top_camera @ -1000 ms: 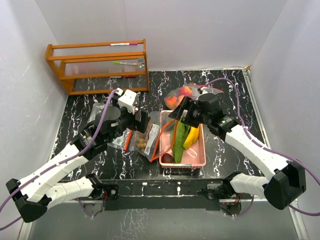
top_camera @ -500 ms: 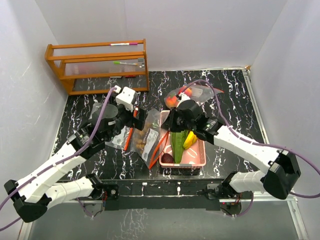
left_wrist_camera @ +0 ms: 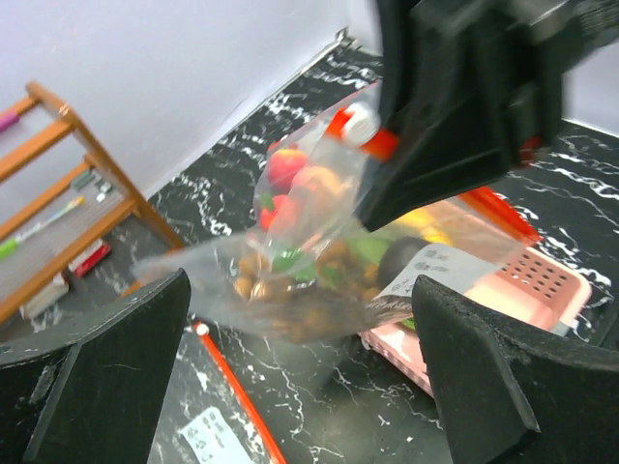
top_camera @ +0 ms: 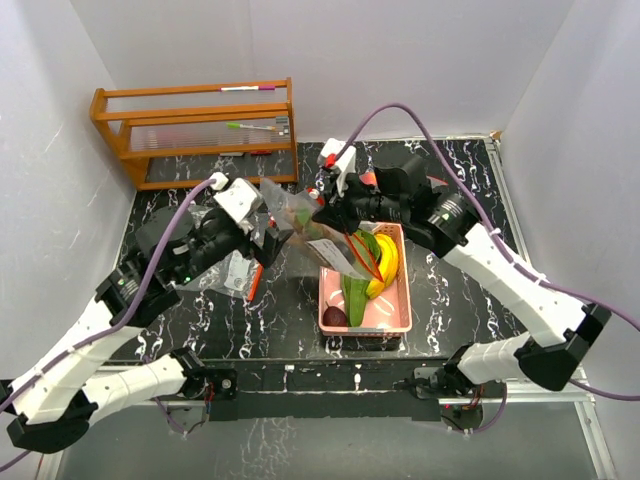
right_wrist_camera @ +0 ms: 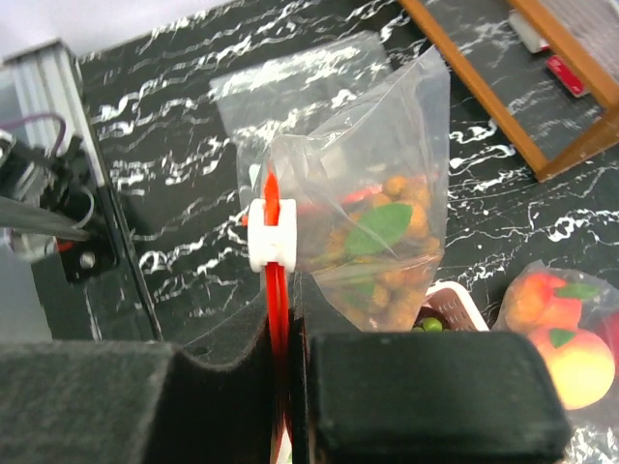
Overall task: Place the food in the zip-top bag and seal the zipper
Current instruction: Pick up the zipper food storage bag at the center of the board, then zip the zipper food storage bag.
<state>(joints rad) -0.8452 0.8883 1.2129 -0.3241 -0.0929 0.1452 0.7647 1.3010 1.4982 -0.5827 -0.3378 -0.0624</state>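
Observation:
A clear zip-top bag (right_wrist_camera: 377, 242) with tan longans and green leaves inside hangs in the air. My right gripper (right_wrist_camera: 290, 329) is shut on its red zipper strip (right_wrist_camera: 278, 280), just below the white slider (right_wrist_camera: 271, 234). From above, the right gripper (top_camera: 326, 210) holds the bag (top_camera: 298, 214) over the pink basket's (top_camera: 403, 300) far left corner. Bananas (top_camera: 385, 262), cucumbers (top_camera: 357, 275) and a dark purple fruit (top_camera: 336, 316) lie in the basket. My left gripper (left_wrist_camera: 300, 387) is open, close beside the hanging bag (left_wrist_camera: 309, 275), its fingers (left_wrist_camera: 97, 387) wide apart.
A wooden rack (top_camera: 200, 130) stands at the back left. Another flat bag with a red zipper (left_wrist_camera: 232, 396) lies on the table under the left gripper. A bag of peaches (right_wrist_camera: 556, 333) lies behind the basket. White walls close in both sides.
My right gripper has shut on the bag's zipper and lifted the bag off the table, up and toward the back. The left arm has risen and stayed open.

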